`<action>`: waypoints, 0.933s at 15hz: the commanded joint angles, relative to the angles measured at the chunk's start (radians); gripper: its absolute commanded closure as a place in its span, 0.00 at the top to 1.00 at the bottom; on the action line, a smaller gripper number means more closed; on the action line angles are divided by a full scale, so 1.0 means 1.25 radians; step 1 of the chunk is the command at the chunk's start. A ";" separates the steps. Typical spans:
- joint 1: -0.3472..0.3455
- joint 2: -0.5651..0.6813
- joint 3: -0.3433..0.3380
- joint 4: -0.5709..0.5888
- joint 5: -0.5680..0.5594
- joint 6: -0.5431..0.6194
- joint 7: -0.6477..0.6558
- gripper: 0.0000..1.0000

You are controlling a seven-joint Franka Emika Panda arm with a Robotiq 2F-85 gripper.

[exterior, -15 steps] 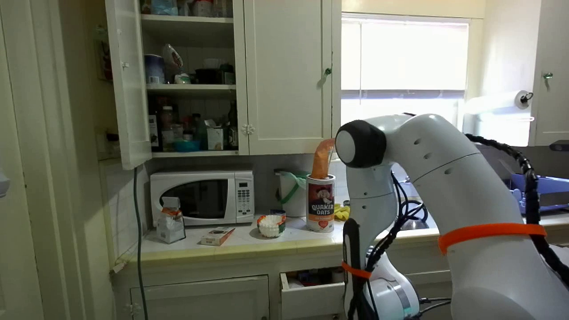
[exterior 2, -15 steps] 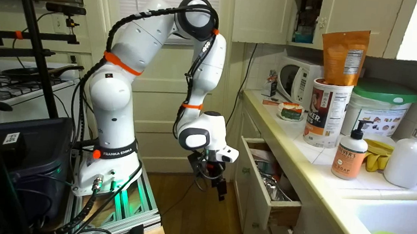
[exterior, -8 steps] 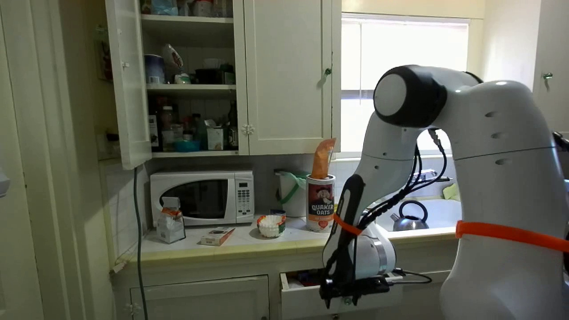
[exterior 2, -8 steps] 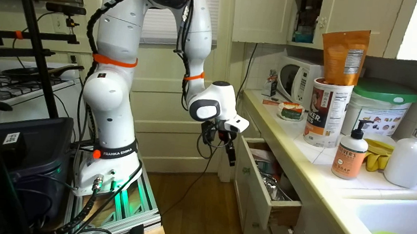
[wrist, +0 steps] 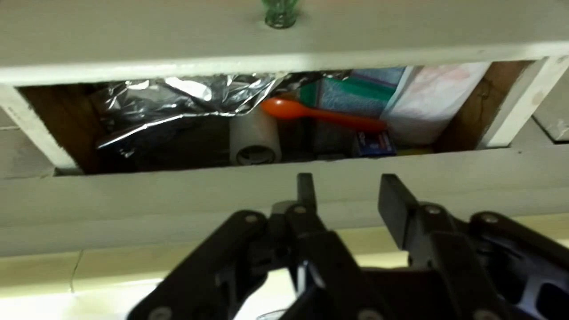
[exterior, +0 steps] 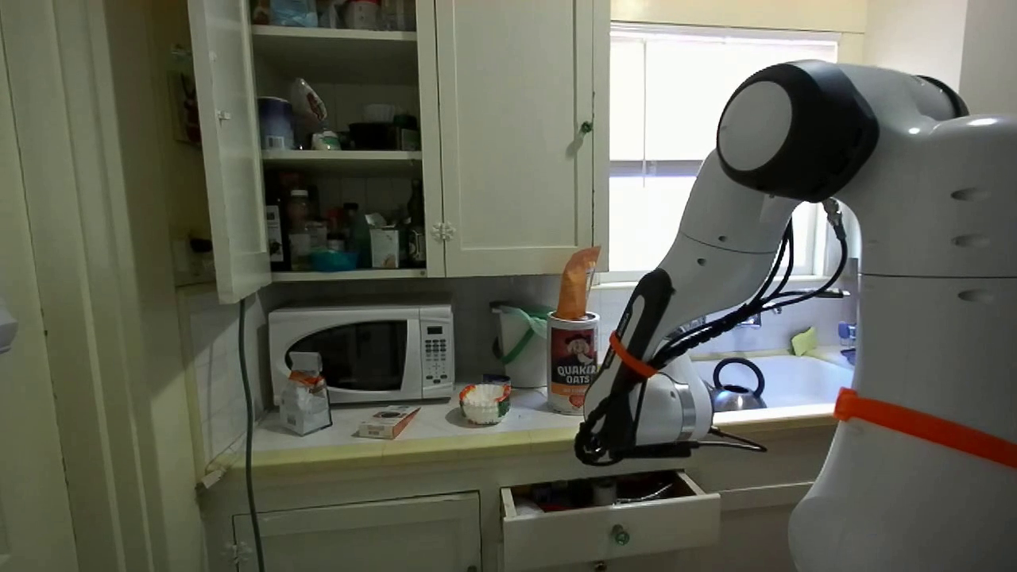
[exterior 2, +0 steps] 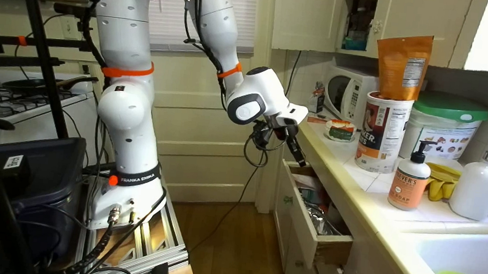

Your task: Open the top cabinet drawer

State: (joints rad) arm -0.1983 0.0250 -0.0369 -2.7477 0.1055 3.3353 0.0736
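Note:
The top cabinet drawer (exterior: 556, 544) stands pulled out, its cream front (exterior 2: 303, 221) clear of the cabinet face. A green glass knob (wrist: 281, 15) sits on that front. Inside I see crumpled foil (wrist: 191, 95), an orange spoon (wrist: 289, 109), a pale roll (wrist: 255, 138) and folded cloth (wrist: 360, 95). My gripper (wrist: 346, 180) is open, fingers apart with nothing between them. In an exterior view the gripper (exterior 2: 301, 161) hangs over the far end of the drawer by the counter edge, away from the knob. Its fingertips are hard to make out in the view facing the counter.
The tiled counter edge (exterior 2: 347, 185) runs just above the drawer. On the counter stand a microwave (exterior: 361, 349), an oats canister (exterior 2: 378, 136) and a soap bottle (exterior 2: 408, 184). An upper cupboard door (exterior: 226, 159) hangs open. A sink (exterior 2: 474, 253) lies beyond.
My gripper has risen from low in front of the drawer and moved toward the counter, now above the drawer. The arm's elbow has swung up and back. The drawer has stayed pulled out.

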 commanded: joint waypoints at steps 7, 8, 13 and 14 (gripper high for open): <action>0.093 0.172 -0.053 0.019 0.169 0.195 -0.235 0.00; 0.104 0.192 -0.051 0.028 0.179 0.206 -0.235 0.00; 0.170 0.277 -0.104 0.094 0.168 0.216 -0.199 0.00; 0.182 0.290 -0.119 0.112 0.174 0.208 -0.200 0.00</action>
State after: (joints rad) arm -0.0231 0.3152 -0.1327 -2.6732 0.3004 3.5933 -0.1836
